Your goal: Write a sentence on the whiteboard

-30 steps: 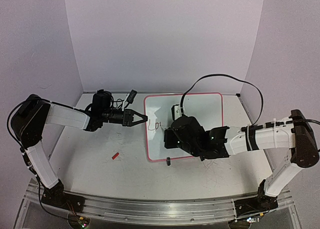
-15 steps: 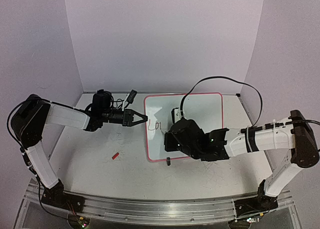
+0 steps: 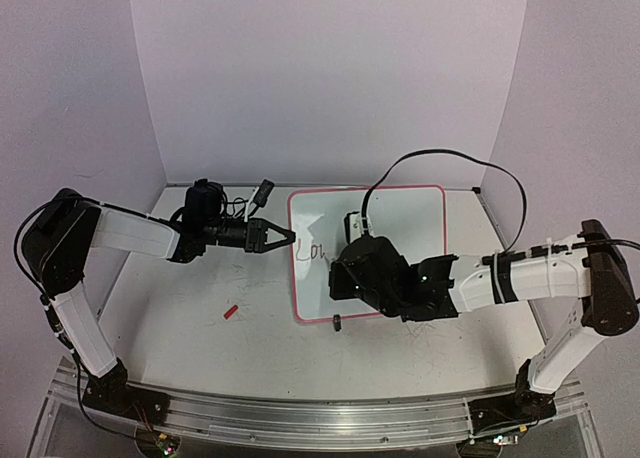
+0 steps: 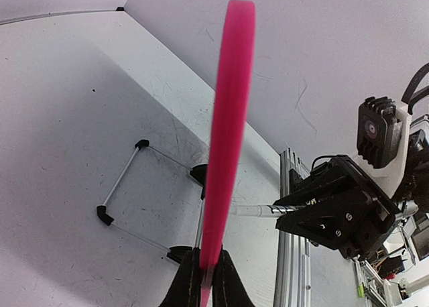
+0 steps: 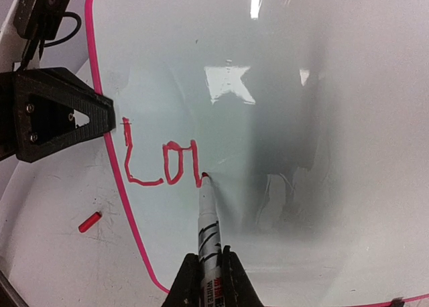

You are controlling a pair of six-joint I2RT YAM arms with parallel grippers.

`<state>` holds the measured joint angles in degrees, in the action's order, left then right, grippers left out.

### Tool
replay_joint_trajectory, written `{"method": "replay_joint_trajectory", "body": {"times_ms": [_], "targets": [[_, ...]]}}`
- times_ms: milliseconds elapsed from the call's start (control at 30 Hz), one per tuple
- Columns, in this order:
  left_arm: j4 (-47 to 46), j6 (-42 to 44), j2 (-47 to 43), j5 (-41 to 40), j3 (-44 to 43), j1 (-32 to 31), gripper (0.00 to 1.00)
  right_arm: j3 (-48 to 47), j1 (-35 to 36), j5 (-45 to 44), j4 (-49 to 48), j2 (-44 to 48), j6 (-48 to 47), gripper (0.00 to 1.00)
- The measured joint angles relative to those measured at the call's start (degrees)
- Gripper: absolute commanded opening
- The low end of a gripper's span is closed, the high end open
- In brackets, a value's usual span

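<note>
grips the whiteboard [image 3: 405, 218] by its left rim with the left end effector [image 4: 204, 275], clenched hard on the pink edge; most likely done to brace the board against sliding under pen pressure. rests on the table [image 3: 200, 348] between the two arms, raised a little on a wire stand [image 4: 141, 145] with black feet, which gives more reason to pin it.

pinches a marker [image 5: 209, 226] in the right end effector [image 5: 206, 283], clenched round the lower barrel, with the red tip at the glossy face just right of the last stroke. points the pen away from the wrist, so the fresh writing stays open to the wrist camera.

reads so far, of the sentence [image 5: 163, 163]: a red "L", an "o" and one upright stroke, perhaps the start of a "v". starts close to the board's left rim, leaving most of the face bare for the remaining words.

shows black print on the marker's white barrel, "white" legible and the rest cut off by the end effector.

leaves a small red piece [image 3: 231, 311], probably the marker's cap, on the table left of the board, well apart from both end effectors.
</note>
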<state>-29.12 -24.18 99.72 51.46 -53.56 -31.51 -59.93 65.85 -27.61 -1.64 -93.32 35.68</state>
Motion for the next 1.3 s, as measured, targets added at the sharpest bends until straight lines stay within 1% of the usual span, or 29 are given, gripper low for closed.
{"method": "replay_joint_trajectory", "body": {"times_ms": [800, 1033, 1300], "targets": [[-0.5, 0.0, 0.5, -0.1, 0.0, 0.0, 0.00, -1.5, -1.6, 0.1, -0.4, 0.1, -2.5, 0.00], [-0.8, 0.0, 0.5, 0.9, 0.0, -0.1, 0.00, 2.5, -0.9, 0.7, -2.5, 3.4, -3.1, 0.00], [-0.8, 0.0, 0.5, 1.1, 0.0, -0.1, 0.00, 2.6, -0.9, 1.3, -2.8, 3.3, -3.1, 0.00]]}}
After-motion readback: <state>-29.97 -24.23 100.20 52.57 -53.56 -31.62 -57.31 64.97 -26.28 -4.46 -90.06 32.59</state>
